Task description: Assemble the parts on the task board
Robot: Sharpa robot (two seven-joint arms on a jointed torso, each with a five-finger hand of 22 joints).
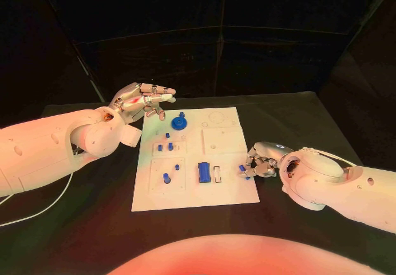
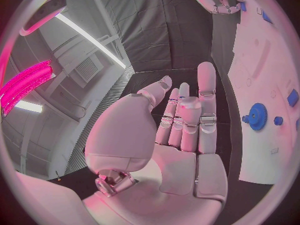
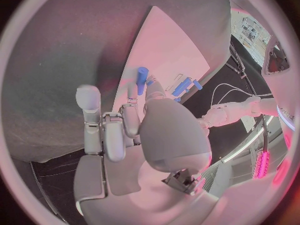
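Right hand [image 1: 262,164] pinches a small blue peg [image 1: 244,170] at the right edge of the white board [image 1: 222,134] (near half), left hand [image 1: 142,98] hovers empty, fingers apart, over the board's far left corner beside the blue gear [image 1: 180,122].

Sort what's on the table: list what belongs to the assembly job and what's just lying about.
Job:
task board
blue gear
long blue block
small blue pegs
blue part pinched by the right hand
left hand, holding nothing

Lying about:
nothing
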